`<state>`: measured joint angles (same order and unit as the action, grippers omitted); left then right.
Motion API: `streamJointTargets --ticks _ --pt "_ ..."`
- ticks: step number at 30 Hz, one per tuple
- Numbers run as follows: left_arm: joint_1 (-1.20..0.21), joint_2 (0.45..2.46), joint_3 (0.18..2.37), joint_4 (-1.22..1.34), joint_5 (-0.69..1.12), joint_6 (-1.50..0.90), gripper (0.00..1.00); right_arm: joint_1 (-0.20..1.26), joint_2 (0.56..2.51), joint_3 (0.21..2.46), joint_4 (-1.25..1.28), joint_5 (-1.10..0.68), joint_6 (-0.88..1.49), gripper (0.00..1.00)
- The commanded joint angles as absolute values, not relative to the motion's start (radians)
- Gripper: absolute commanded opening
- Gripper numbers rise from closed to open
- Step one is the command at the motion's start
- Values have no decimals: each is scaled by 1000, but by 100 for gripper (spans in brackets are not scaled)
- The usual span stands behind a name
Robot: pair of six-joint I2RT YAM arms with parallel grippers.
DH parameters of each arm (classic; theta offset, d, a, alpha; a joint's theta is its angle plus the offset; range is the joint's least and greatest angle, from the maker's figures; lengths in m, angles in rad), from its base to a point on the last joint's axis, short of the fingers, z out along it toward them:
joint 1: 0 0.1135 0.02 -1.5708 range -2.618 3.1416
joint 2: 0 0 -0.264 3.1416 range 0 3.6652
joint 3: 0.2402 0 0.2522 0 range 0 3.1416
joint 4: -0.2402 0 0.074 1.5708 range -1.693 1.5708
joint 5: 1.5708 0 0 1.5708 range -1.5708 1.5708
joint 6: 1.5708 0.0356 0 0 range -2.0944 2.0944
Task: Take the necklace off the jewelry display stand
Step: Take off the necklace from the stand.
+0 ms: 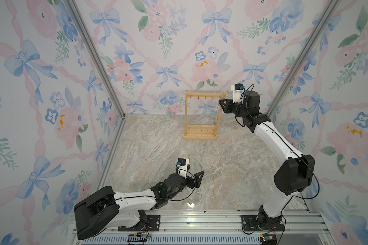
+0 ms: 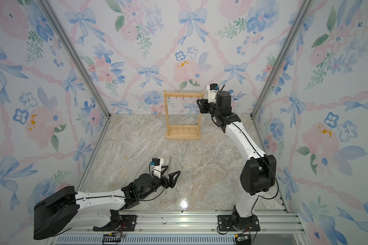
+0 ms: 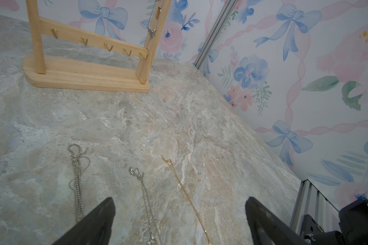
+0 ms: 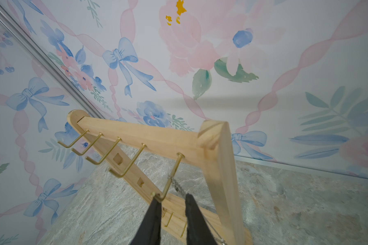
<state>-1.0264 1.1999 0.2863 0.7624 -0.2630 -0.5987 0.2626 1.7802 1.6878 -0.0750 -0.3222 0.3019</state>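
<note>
My R gripper (image 4: pixel 172 198) is up at the far-right top corner of the jewelry display stand (image 1: pixel 187 114), which stands upright at the far middle of the table (image 1: pixel 157 148), close to the back wall (image 1: pixel 179 53). Jaws are narrow, w/ a small gap showing. The tips sit at the end of the rightmost hook (image 4: pixel 172 174) on the top bar (image 4: pixel 147 135). The necklace (image 4: pixel 176 185), a thin silver one, hangs off that hook & drops behind my right fingertip, beside the right upright (image 4: pixel 223 169). Can't tell if either finger touches it. My L gripper (image 2: pixel 170 172) is low over the near table, jaws spread wide, holding nothing. By it, flat on the table, side by side, left to right: heavy silver chain (image 3: pixel 78 180), thin silver chain (image 3: pixel 146 197), gold chain (image 3: pixel 185 191).
</note>
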Motion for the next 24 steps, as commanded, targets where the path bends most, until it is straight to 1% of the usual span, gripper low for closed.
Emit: streamJointTargets --ticks 1,15,24 --pt "-1018 1205 303 776 -250 -587 98 273 1798 1717 -89 -331 287 23" --pt "-1016 1210 305 777 -242 -587 98 276 1829 1749 -109 -321 291 23" --pt "-1016 1210 306 776 -240 -587 98 283 1844 1765 -118 -321 288 22"
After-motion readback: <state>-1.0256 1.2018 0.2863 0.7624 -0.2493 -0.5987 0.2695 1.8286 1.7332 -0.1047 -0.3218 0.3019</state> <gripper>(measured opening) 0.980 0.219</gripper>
